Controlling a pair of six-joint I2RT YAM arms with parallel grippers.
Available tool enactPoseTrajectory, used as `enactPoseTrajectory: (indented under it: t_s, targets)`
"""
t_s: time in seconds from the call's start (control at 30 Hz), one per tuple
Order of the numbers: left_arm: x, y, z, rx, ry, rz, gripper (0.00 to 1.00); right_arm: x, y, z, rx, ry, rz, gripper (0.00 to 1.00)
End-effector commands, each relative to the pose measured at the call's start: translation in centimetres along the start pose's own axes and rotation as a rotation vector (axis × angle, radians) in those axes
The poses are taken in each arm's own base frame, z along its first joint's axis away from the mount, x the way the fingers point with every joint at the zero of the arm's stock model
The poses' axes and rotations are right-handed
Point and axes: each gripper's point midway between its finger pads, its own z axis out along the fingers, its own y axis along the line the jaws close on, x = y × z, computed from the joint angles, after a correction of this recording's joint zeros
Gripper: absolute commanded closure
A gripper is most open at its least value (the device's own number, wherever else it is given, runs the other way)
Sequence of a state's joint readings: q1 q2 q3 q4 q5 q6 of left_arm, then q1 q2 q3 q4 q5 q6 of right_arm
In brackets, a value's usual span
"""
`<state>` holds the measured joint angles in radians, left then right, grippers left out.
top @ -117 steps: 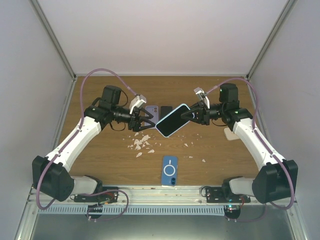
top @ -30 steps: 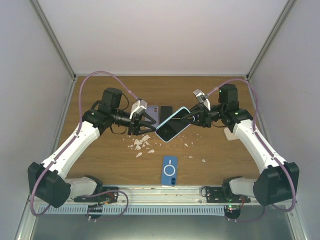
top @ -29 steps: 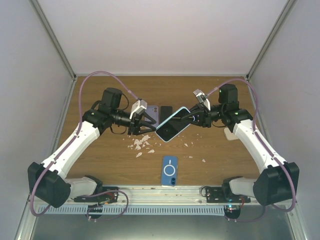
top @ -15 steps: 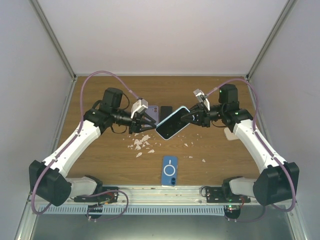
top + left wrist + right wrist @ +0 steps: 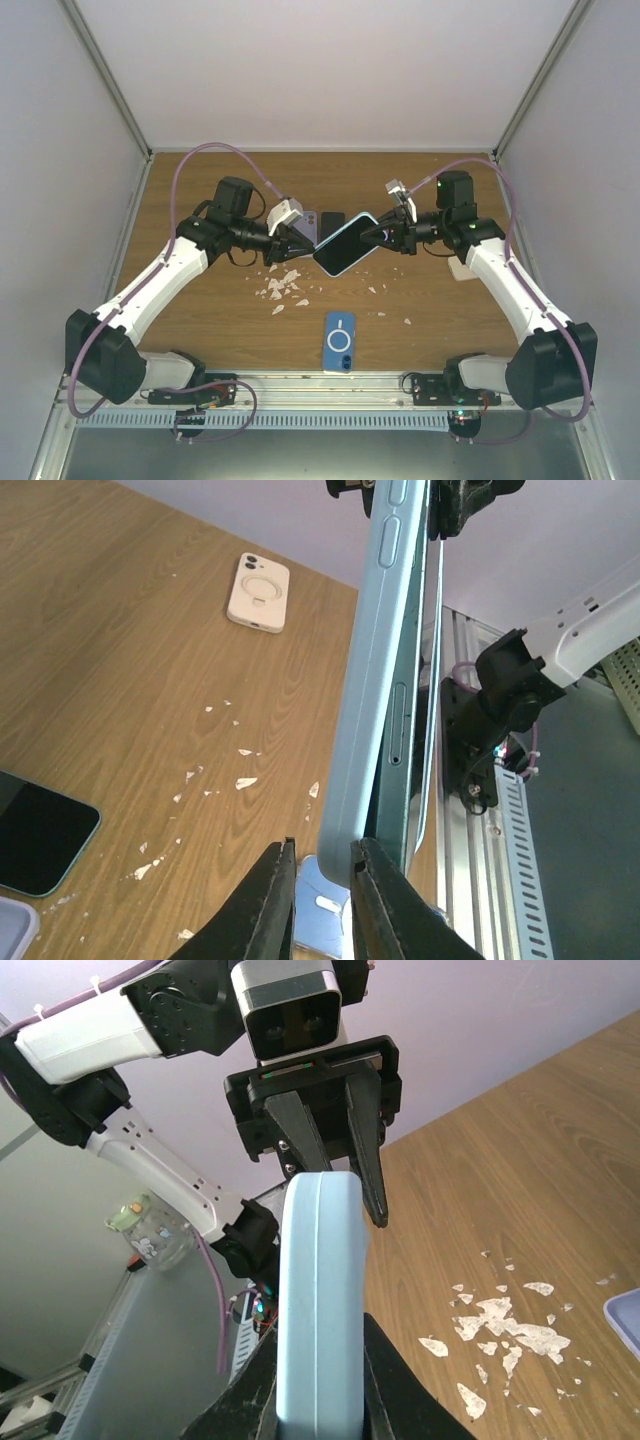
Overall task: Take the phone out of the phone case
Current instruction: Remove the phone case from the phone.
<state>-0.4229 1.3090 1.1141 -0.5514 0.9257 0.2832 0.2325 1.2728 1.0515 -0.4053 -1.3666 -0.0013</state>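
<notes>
A phone (image 5: 345, 245) in a light blue phone case (image 5: 375, 660) hangs tilted above the table between both arms. My right gripper (image 5: 320, 1400) is shut on its upper right end, fingers pressed on both flat sides of the case (image 5: 320, 1300). My left gripper (image 5: 322, 842) stands at the lower left end with its jaws narrow. The case's corner sits between the tips: one finger touches it, and a small gap remains at the other. The phone's darker teal side (image 5: 400, 780) shows along the case.
A blue case (image 5: 340, 342) lies near the front edge. A lilac case (image 5: 305, 220) and a dark phone (image 5: 332, 218) lie behind the held phone, and a white case (image 5: 460, 268) lies at the right. White flakes (image 5: 283, 285) litter the wood under the left gripper.
My left gripper's jaws have narrowed and it has stayed at the phone's lower left end. The right gripper has kept its hold, and the phone has barely shifted.
</notes>
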Motion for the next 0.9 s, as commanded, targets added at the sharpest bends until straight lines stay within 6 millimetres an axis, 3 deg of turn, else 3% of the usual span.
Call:
enactPoseTrajectory:
  t_s: [0.0, 0.33, 0.6, 0.87]
  targets:
    - [1.4, 3.3, 0.7, -0.126, 0.041, -0.011, 0.84, -1.8, 6.6, -0.6, -0.3, -0.023, -0.099, 1.0]
    - [2.2, 1.5, 2.7, -0.022, 0.078, 0.003, 0.87, -1.8, 7.9, 0.1, -0.374, -0.011, -0.102, 0.99]
    - [1.6, 2.7, 3.7, -0.038, 0.078, -0.011, 0.91, -1.5, 9.6, 1.0, -0.461, 0.01, -0.099, 0.99]
    - [-1.3, -1.2, 3.2, 0.141, -0.039, 0.088, 0.87, -1.4, 10.0, 1.7, -0.507, 0.024, -0.087, 1.0]
